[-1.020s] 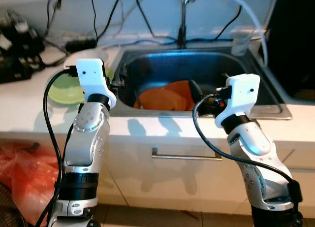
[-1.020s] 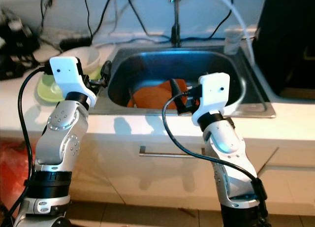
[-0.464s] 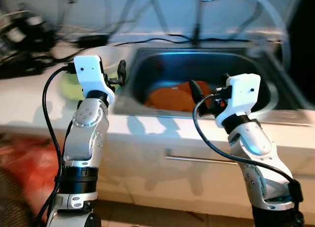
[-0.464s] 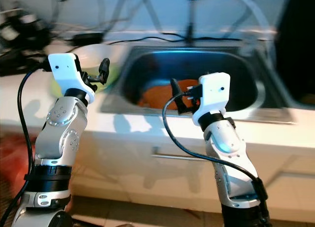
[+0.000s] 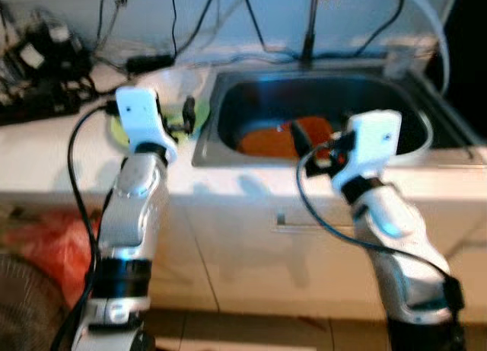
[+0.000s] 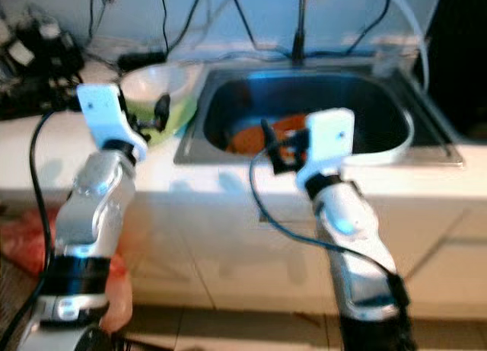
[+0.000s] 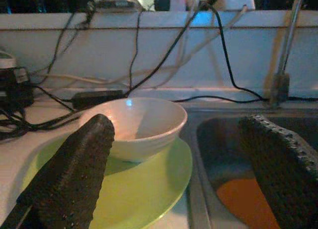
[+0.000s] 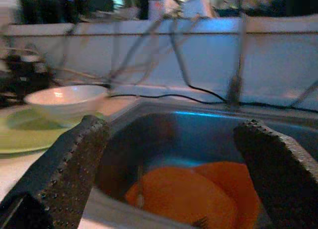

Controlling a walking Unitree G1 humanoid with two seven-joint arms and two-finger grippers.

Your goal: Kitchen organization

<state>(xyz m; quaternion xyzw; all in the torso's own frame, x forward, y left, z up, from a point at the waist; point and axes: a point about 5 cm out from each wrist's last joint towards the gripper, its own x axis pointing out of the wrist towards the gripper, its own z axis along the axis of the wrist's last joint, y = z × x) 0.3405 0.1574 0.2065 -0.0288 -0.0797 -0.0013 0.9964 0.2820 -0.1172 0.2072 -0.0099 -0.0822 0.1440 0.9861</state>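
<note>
A white worktop [image 5: 46, 149] with a steel sink [image 5: 228, 141] is shown. Orange plates [image 8: 198, 196] lie at the bottom of the sink. A white bowl [image 7: 134, 124] sits on a green plate [image 7: 149, 189] on the worktop beside the sink. The left tool [image 7: 179, 179] is held released before the bowl, grasping nothing. The right tool [image 8: 174, 174] is held released above the sink's front edge, also empty.

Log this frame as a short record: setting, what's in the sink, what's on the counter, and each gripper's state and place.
setting: kitchen counter with steel sink
sink contents: orange items
counter: white bowl on green plate, beside the sink
left gripper: open, empty, facing the bowl
right gripper: open, empty, at the sink's front edge, facing the orange items
wall side: black cables, faucet
</note>
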